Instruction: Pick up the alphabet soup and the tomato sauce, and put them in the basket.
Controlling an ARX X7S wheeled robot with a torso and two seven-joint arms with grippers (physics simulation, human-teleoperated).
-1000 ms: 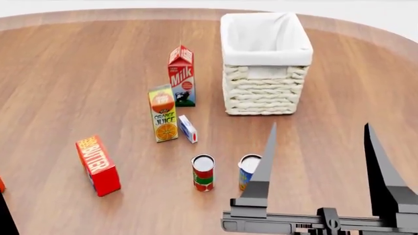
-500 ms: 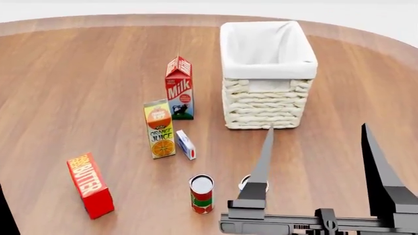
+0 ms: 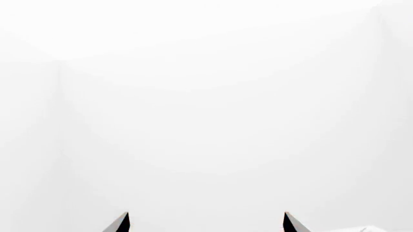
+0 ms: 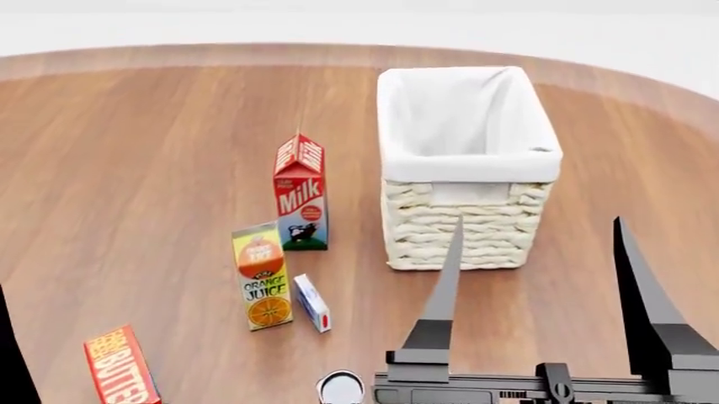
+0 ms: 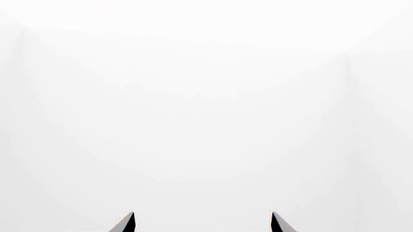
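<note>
Right hand (image 4: pixel 537 252): fingers spread wide, holding nothing, raised over the near right of the desk (image 4: pixel 146 151), probably readying a reach.
Left hand (image 3: pixel 205 222): two tips well apart, nothing between them, facing blank white.
Tomato sauce (image 4: pixel 340 389): only its silvery top shows at the near edge.
Alphabet soup: not visible; possibly behind the right hand.
Basket (image 4: pixel 466 160): cream wicker, white liner, far right, no cans inside.

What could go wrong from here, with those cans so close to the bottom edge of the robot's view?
Only the silvery top of one can peeks in at the head view's bottom edge, and I cannot tell which can it is; the other is out of sight, so aiming is hard. The right gripper, fingers wide apart, blocks part of the view. Both wrist cameras show only white, giving no help.
</note>
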